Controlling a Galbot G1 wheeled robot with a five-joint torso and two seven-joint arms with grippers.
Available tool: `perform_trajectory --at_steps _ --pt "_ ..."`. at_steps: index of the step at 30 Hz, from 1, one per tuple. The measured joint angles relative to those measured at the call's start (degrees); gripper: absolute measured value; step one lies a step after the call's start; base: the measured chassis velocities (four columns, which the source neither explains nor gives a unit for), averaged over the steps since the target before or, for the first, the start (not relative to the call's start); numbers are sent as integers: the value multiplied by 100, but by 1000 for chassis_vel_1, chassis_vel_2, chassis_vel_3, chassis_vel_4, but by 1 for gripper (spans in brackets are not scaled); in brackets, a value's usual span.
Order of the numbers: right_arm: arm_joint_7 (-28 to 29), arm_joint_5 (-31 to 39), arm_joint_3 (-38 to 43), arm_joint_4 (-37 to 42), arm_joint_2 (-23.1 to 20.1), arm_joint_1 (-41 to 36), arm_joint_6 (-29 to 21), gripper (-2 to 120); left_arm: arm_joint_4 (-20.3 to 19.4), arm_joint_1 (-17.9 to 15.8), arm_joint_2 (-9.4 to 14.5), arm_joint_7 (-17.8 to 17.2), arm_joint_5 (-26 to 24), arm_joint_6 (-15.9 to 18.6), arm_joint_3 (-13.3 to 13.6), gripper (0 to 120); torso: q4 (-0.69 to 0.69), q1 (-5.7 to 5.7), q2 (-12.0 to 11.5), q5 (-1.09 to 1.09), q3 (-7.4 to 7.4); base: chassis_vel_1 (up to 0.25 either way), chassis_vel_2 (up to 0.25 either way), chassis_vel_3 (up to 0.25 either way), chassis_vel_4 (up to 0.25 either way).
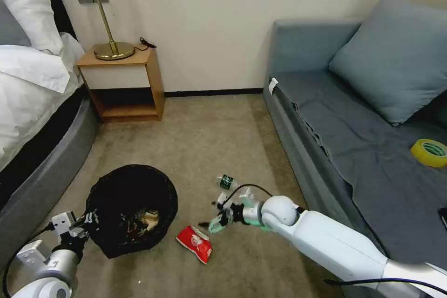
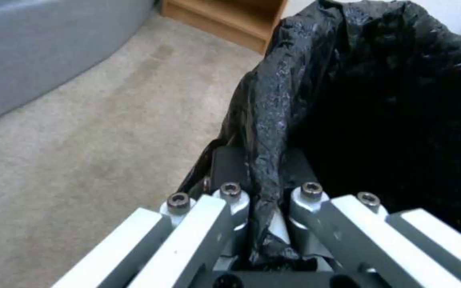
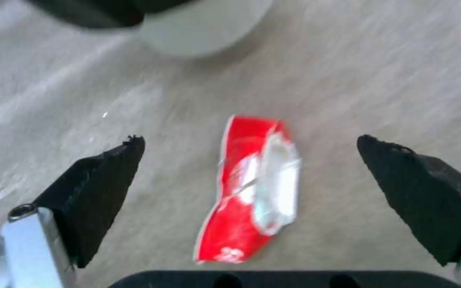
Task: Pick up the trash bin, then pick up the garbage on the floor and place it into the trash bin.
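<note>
My left gripper [image 1: 86, 220] sits at the lower left of the head view, jaws pinched on the near rim of the trash bin [image 1: 132, 209]. From the left wrist view you can see the crinkly black liner [image 2: 265, 168] squeezed right between the 2 jaws. The bin takes up the lower left of the head view over the carpet [image 1: 195, 135]. There's already some litter sitting in the bottom of it.

My right gripper [image 1: 215, 223] is low center in the head view, hovering just beside the red snack packet [image 1: 195, 243], which lies flat on the carpet right next to the bin. In the right wrist view the jaws are spread wide with the packet [image 3: 252, 188] lying between the 2 black fingertips [image 3: 108, 188], not touching either.

The small clear bottle with the green label [image 1: 226, 181] lies on the carpet a bit higher in the frame, near my right wrist.

Yellow tape roll [image 1: 429, 152] is on the grey sofa [image 1: 354, 139] at the right edge.
</note>
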Motion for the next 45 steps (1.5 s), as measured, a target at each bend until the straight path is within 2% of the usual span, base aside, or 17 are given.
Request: perform_trajectory --at_steps 7,8,11,13,15,21,32,36,41,45 --pt "25 439 -590 -512 553 389 -296 100 136 5 39 70 -137 -60 -209 4 0 0 0 -1 0 0 0 0 0" --pt "24 453 -716 -771 812 482 -320 100 185 1 62 87 -187 -76 -269 4 1 0 0 -1 0 0 0 0 0" --pt "2 351 -910 -1424 1237 608 -320 100 257 0 114 116 -295 -109 -358 4 3 0 0 -1 1 0 0 0 0" --pt "-2 320 -937 -1536 1291 623 -312 100 266 1 124 122 -314 -112 -370 4 2 0 0 -1 0 0 0 0 0" --pt "-83 61 -996 -2131 1515 652 -208 100 295 4 177 146 -411 -127 -424 4 1 0 0 -1 1 0 0 0 0" --pt "-182 -258 -902 -2921 1722 671 19 100 414 3 334 198 -564 -181 -490 4 0 0 0 -1 1 0 0 0 0" --pt "-209 -549 -831 -3355 1923 577 209 99 616 -72 598 226 -716 -220 -478 4 0 0 0 0 0 0 0 0 0" --pt "-182 -655 -826 -3509 1995 509 363 81 720 -90 725 242 -798 -257 -484 4 0 0 0 0 0 0 0 0 0" --pt "-169 -669 -825 -3544 2007 493 417 69 755 -88 741 260 -814 -278 -483 4 1 0 0 0 0 0 0 0 0" --pt "-178 -719 -819 -3592 2012 467 543 50 763 -86 720 276 -813 -299 -450 4 0 0 0 0 0 0 0 0 0"
